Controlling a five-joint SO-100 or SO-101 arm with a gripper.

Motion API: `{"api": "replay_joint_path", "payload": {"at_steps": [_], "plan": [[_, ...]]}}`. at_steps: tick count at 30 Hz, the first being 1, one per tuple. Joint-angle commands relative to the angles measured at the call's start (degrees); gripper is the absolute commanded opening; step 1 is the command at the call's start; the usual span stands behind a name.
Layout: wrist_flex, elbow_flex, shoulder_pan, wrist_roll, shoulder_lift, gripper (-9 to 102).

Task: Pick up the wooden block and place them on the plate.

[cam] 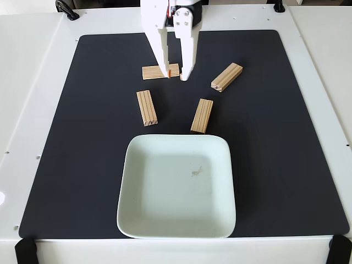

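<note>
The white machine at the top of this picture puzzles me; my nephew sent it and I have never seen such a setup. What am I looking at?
It is a small robot arm, seen by a fixed camera looking down at a white table from the front. A black rectangular mat covers most of the table. The arm's white two-fingered hand reaches down at the far side, open, its fingers well above the table, only seeming to touch the right end of one light wooden block that lies flat on the mat. It is not lifted. Three more such blocks lie loose: one to the right, two nearer the middle. In front sits a square pale mint ceramic plate with rounded corners, with no block on it.
</note>
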Motion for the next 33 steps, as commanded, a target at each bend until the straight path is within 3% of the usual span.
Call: {"api": "replay_joint_path", "payload": {"at_steps": [1, 6, 12, 15, 26, 33], "plan": [[-0.18, -1.76, 5.98, -0.18, 0.44, 11], [-1.05, -1.14, 12.13, 20.04, 0.44, 11], [-0.97, -3.96, 12.3, 60.82, -0.44, 11], [-0.97, -4.75, 10.11, 72.33, -0.79, 11], [-0.18, -4.39, 7.03, 98.17, -1.93, 12], [7.38, -6.15, 7.91, 103.89, -6.15, 35]]}}
